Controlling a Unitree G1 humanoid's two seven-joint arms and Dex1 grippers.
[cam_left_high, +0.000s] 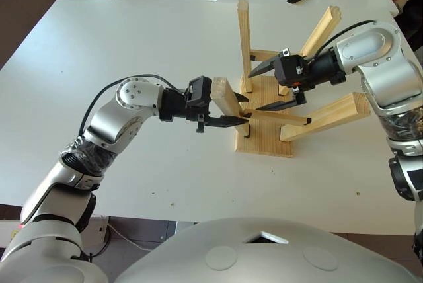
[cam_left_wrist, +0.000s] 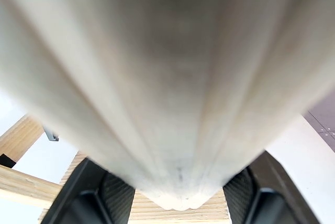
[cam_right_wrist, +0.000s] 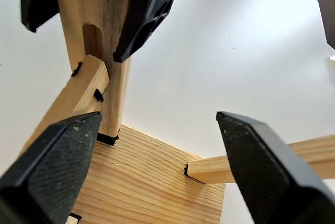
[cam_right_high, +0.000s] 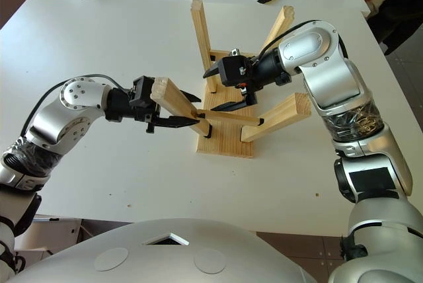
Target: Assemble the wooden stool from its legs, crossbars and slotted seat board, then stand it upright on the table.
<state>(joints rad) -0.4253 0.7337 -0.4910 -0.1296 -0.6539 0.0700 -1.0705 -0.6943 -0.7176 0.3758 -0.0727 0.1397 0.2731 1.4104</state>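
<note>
**Seating the near-left leg of the inverted stool**

The left pincer (cam_left_high: 241, 110) is clamped on the near-left leg (cam_left_high: 223, 94), with one pad on each of two opposite faces of the wood. The right pincer (cam_left_high: 254, 91) gapes wide and empty, poised between the legs, just above the middle of the seat board (cam_left_high: 264, 143).

The board lies flat on the desk (cam_left_high: 132, 51), right of centre, with four legs pointing up and splaying outward. A crossbar (cam_right_wrist: 84, 82) meets the slot in the held leg.

Judged step: the held leg and its crossbar are being pressed home. The next move probably calls for a firm push along the leg toward the board. Turning the stool upright is not yet done.
</note>
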